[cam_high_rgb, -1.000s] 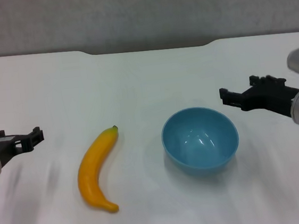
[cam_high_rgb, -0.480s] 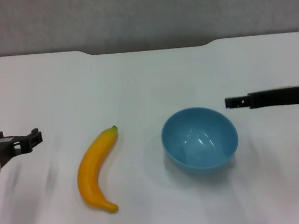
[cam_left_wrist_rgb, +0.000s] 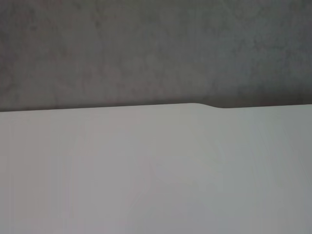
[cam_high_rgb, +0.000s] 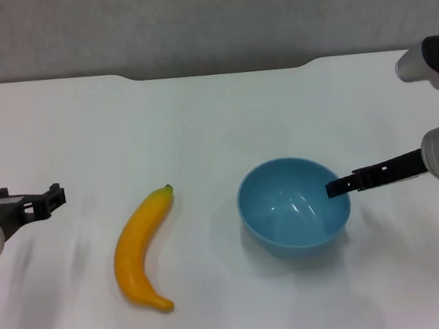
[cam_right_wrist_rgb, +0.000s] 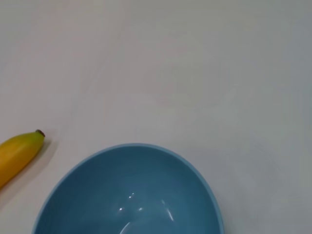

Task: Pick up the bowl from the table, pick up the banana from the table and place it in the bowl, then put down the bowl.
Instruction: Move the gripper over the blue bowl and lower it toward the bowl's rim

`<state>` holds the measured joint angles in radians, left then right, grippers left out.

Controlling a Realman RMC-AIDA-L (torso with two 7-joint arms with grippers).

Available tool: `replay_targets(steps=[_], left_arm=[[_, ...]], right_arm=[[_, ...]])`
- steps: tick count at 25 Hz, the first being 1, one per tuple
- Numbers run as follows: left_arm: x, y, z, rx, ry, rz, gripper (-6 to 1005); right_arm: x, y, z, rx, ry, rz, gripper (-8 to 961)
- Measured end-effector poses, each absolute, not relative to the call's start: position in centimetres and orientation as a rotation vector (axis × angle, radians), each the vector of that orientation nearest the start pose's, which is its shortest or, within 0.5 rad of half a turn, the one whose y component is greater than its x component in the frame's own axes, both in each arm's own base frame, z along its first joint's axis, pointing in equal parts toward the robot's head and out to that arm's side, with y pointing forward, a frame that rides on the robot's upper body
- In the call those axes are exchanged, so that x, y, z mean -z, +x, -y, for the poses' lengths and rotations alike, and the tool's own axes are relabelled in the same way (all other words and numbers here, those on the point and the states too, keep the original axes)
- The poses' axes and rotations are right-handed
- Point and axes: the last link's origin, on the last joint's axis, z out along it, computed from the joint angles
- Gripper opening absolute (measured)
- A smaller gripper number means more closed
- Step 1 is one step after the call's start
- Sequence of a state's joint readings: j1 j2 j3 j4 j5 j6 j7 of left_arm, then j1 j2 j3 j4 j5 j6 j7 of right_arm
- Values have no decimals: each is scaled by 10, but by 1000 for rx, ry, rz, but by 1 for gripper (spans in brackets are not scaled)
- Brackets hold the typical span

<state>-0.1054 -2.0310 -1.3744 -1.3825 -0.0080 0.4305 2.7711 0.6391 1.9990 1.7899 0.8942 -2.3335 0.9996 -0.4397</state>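
Note:
The light-blue bowl stands upright on the white table, right of centre. The yellow banana lies on the table to the left of the bowl, apart from it, with its dark stem tip pointing away from me. My right gripper reaches in from the right, seen edge-on, and its tip is at the bowl's right rim. The right wrist view looks down into the bowl, with the banana's stem end beside it. My left gripper hovers near the table's left edge, far from the banana.
A shallow notch cuts into the table's far edge, with a grey wall behind it. The left wrist view shows only bare tabletop, that notch and the wall.
My right gripper has turned edge-on, dropped and moved left, from above and right of the bowl to its right rim. The left arm, the banana and the bowl have stayed put.

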Motion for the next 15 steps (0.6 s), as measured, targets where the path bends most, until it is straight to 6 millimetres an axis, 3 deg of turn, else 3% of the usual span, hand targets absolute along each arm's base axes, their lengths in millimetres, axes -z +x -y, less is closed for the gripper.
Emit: replay_targets(steps=[15], left_arm=[[-12,-277,-352,167,-1717,1012,843]], right_arm=[[32,245,-419,45,-2216,-1300,879]])
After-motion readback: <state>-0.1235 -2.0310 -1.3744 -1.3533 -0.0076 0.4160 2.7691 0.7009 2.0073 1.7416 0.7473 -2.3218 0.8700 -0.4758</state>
